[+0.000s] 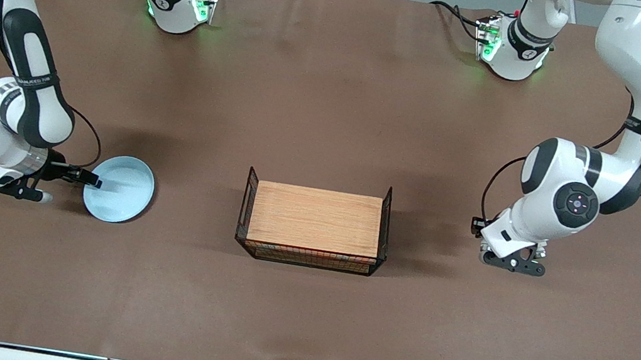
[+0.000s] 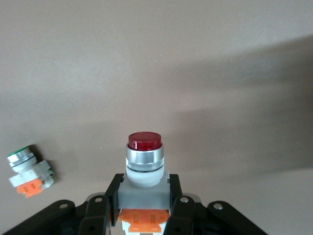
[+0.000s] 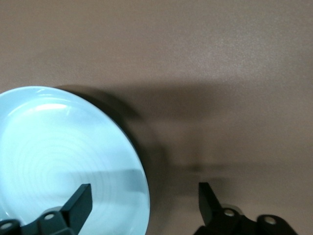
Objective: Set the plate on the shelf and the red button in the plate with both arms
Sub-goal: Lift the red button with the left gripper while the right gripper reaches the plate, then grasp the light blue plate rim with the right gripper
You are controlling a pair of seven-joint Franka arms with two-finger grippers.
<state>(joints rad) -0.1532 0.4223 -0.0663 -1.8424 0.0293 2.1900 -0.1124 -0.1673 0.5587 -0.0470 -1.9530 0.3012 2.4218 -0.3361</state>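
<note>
brown table, wire basket with wood top mid-table. left gripper clamped on red button, raised over the left arm's end. right gripper spread wide, straddling plate rim at the right arm's end. nothing placed yet. button hidden in front view; second button only in left wrist view.

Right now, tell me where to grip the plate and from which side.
Grip the plate by its low raised rim on the edge toward the right arm's end, one finger inside, one outside: it lies flat and is too wide to span. The right end effector, open, straddles that rim. The left end effector clasps the red button at its own end.
</note>
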